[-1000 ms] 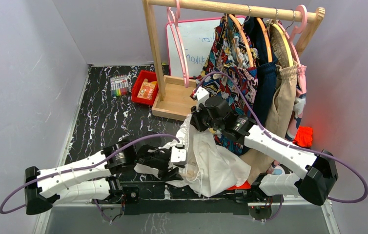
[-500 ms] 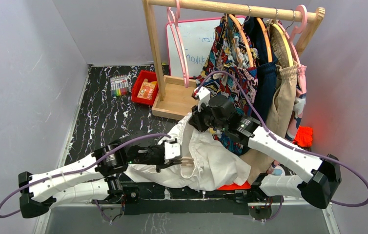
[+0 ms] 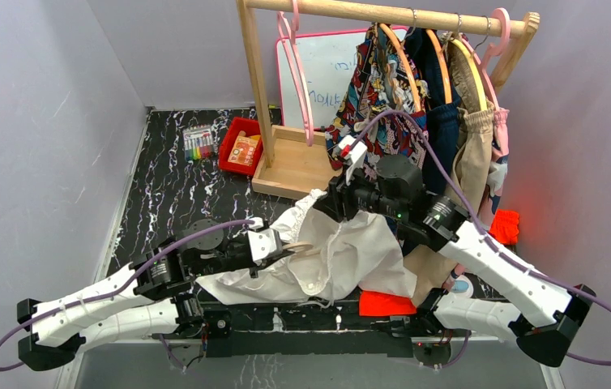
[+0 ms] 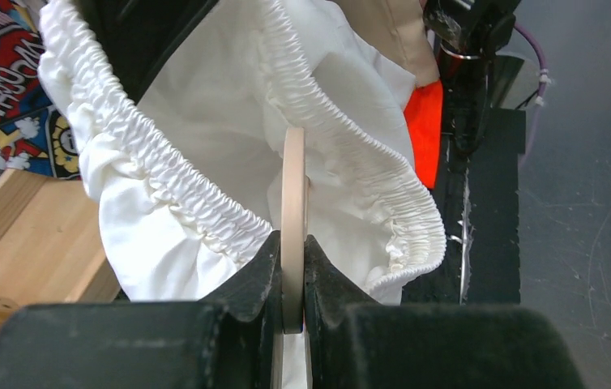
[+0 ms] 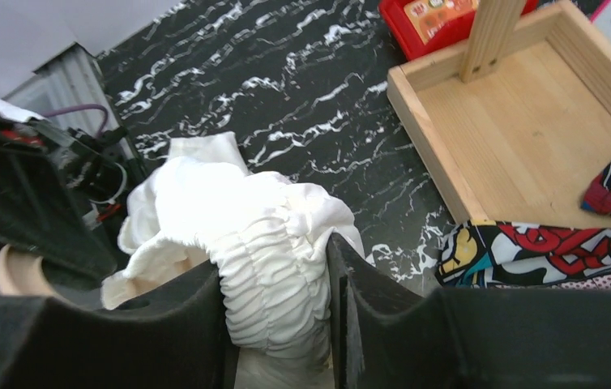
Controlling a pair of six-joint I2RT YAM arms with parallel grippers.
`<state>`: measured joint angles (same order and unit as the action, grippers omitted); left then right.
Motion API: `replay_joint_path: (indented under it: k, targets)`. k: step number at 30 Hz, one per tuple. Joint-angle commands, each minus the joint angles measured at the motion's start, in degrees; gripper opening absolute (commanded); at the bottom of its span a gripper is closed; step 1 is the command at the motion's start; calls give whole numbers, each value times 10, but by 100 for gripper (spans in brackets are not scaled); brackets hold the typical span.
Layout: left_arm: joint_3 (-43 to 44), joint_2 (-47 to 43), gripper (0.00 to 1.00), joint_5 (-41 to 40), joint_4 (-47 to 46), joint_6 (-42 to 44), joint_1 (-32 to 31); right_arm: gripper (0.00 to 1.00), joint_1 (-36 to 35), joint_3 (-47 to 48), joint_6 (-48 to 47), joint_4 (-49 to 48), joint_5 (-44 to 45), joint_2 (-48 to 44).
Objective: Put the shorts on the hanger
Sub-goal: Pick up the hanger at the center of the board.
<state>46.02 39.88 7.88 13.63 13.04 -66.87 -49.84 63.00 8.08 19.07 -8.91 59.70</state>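
Gripping the hanger [image 4: 293, 186], left claw [image 4: 292, 247] sits at the shorts [image 4: 205, 121] held by right claw [image 5: 275, 263].

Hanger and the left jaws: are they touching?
Touching. The left wrist view shows the left gripper with its jaws shut on the hanger, one pressing each flat side, with no gap.

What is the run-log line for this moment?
left claw: shut on hanger | right claw: gripping shorts waistband | hanger: inside waist opening | stage: shorts not yet hung

Marbled black table [image 3: 173, 194], markers [image 3: 198, 143], red tray [image 3: 225, 154]
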Motion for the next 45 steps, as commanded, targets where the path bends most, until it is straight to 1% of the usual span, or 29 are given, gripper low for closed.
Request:
replay_joint_path:
  k: [1,6,8,9,11,15,19,22,25,29,33,36,40,45]
  targets:
    - [23,-23,0,-34,-54,7,-2,47,2,43,-12,3,-42,-31]
    - [28,-22,0,-43,-57,3,-2,61,3,51,-10,27,-78,-41]
    - [28,-19,0,-47,-56,5,-2,85,3,54,-9,34,-82,-48]
    - [27,-18,0,-50,-56,6,-2,88,2,58,-10,40,-78,-51]
    - [26,-14,0,-52,-55,8,-2,90,3,63,-12,55,-53,-56]
    - [24,-6,0,-57,-53,11,-2,91,2,66,-22,71,-10,-74]
    - [27,-6,0,-65,-55,12,-2,91,2,65,-35,61,-20,-102]
    - [35,-5,0,-66,-56,14,-2,90,2,71,-45,51,-66,-112]
    - [46,-3,0,-66,-55,18,-2,86,2,76,-55,40,-145,-110]
    - [65,4,0,-59,-53,21,-2,79,2,77,-60,29,-233,-84]
    - [80,11,0,-50,-50,22,-2,77,2,65,-59,-2,-271,-69]
    - [89,15,0,-45,-44,26,-2,77,2,60,-64,-23,-280,-61]
    - [96,19,0,-36,-39,28,-2,76,-2,69,-90,-13,-295,-35]
    - [95,20,0,-32,-36,28,-2,73,-52,77,-126,12,-255,-10]
